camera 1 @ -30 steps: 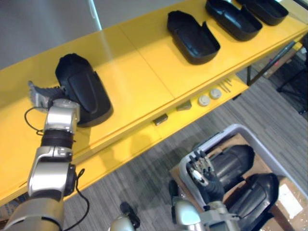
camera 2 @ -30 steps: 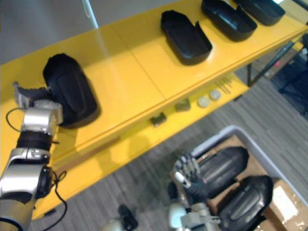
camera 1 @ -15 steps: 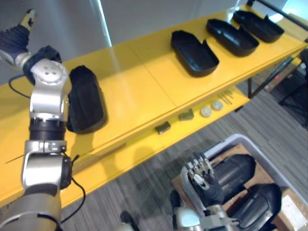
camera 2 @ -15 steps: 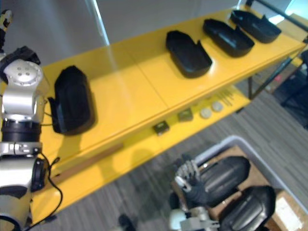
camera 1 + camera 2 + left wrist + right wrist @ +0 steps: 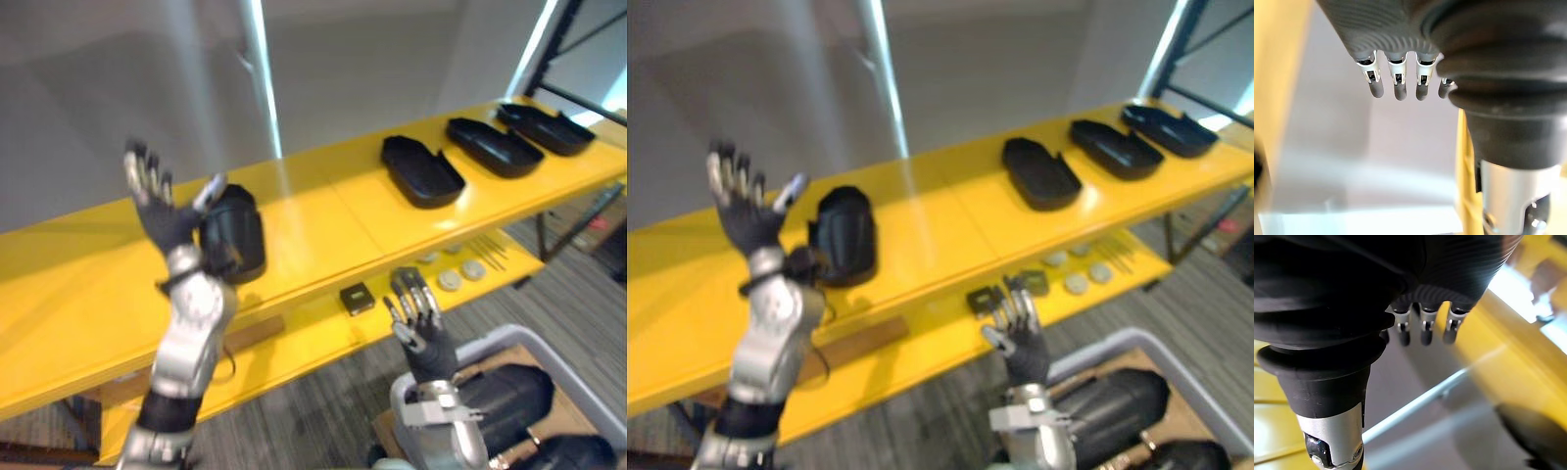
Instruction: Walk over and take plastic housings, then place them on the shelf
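A black plastic housing (image 5: 233, 233) lies on the yellow top shelf (image 5: 313, 220), hollow side up. My left hand (image 5: 162, 211) is raised just left of it, open with fingers spread and holding nothing; its straight fingers (image 5: 1396, 83) show in the left wrist view. Three more housings (image 5: 423, 171) (image 5: 495, 147) (image 5: 549, 129) lie hollow side up further right along the shelf. My right hand (image 5: 416, 318) is lifted, open and empty, in front of the lower shelf above a grey bin (image 5: 470, 345). Its fingers (image 5: 1422, 328) are straight. More housings (image 5: 505, 397) lie in the bin.
The lower yellow shelf (image 5: 294, 338) carries a small black block (image 5: 358, 297), four pale discs (image 5: 450, 281) (image 5: 474, 269) and some thin rods (image 5: 495, 252). A grey wall rises behind the shelf. Bare shelf surface lies between the nearest housing and the other three.
My left hand has let go of the housing and risen above the shelf, fingers spread. My right hand has lifted out of the bin. The camera has tilted up.
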